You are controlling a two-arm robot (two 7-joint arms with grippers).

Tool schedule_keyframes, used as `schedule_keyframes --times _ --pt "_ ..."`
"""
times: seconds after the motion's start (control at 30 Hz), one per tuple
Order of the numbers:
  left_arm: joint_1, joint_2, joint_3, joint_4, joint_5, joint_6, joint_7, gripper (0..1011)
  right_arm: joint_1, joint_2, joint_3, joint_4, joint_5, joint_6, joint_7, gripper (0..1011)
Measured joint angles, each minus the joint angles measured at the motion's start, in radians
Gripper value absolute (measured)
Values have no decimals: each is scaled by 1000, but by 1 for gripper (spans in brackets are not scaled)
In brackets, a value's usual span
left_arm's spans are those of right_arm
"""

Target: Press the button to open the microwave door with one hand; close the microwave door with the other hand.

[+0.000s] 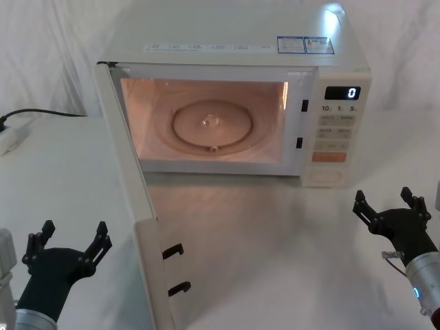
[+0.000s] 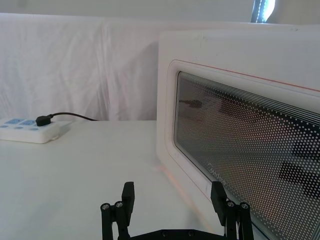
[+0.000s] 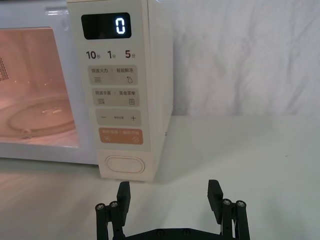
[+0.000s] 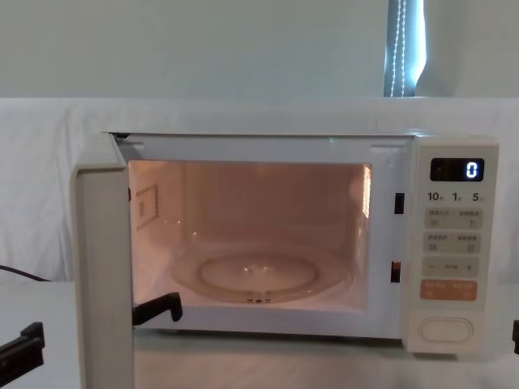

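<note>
The cream-white microwave [image 1: 234,48] stands at the back of the table, its display showing 0. The microwave door [image 1: 134,206] is swung wide open toward my left, and the lit cavity shows behind it. In the left wrist view the door's outer face with its dark window [image 2: 240,125] is just ahead of my left gripper [image 2: 173,192]. That gripper [image 1: 74,230] is open and hovers left of the door's free edge. The button [image 3: 123,164] sits at the foot of the control strip [image 1: 323,177]. My right gripper [image 1: 383,199] is open, in front of the button and a little to its right, not touching it [image 3: 169,189].
A glass turntable [image 1: 212,124] lies inside the cavity. A white power strip [image 1: 10,137] with a black cable lies at the far left of the table [image 2: 30,130]. White cloth covers the wall behind the table. Two black latch hooks [image 1: 175,268] stick out of the door's inner face.
</note>
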Motion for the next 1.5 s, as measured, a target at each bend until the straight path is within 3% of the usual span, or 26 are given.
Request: schedule_keyframes --times 1.5 --pt "0 0 0 0 0 0 0 1001 0 0 0 -1 0 0 2 1002"
